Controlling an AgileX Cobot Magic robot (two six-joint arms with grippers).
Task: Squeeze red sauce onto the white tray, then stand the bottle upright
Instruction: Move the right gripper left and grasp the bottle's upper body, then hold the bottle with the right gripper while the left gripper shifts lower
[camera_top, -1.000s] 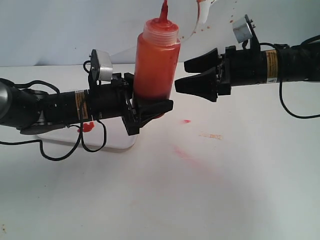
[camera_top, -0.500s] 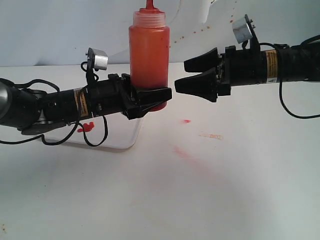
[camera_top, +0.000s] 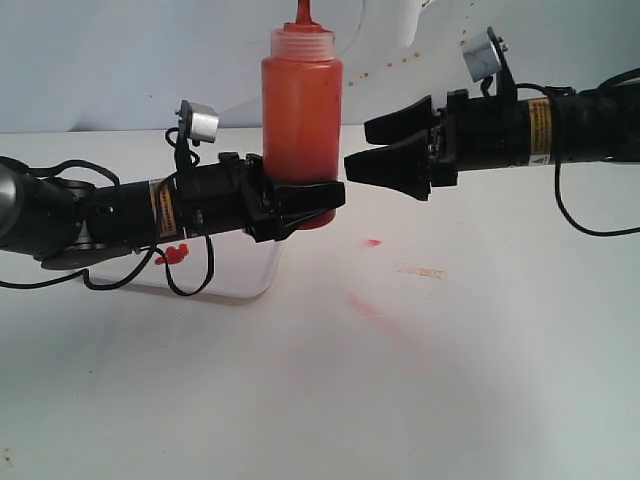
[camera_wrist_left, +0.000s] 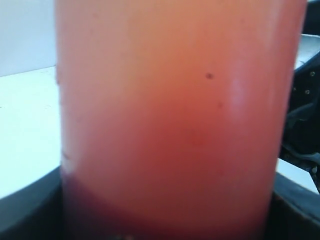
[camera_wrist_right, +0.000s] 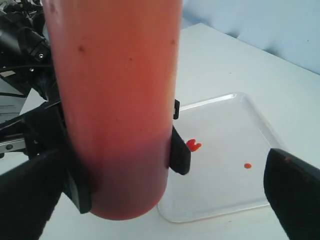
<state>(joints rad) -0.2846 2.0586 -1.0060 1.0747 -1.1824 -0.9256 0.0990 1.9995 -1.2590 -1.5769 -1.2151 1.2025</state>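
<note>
The bottle stands upright with its red nozzle up, and my left gripper is shut on its lower part. It looks held well above the table, beside the white tray. That tray carries red sauce as a small blob and a drop. The blob also shows under my left arm. My right gripper is open and level with the bottle, a short way to its right. In the right wrist view the bottle fills the space ahead of the open right gripper. It also fills the left wrist view.
A red spot, a pinkish smear and a faint mark stain the white table right of the tray. Black cables hang from my left arm over the tray. The backdrop behind shows red splashes.
The bottle has swung from a tilt to upright in my left gripper. My right gripper has edged left toward it, still open.
</note>
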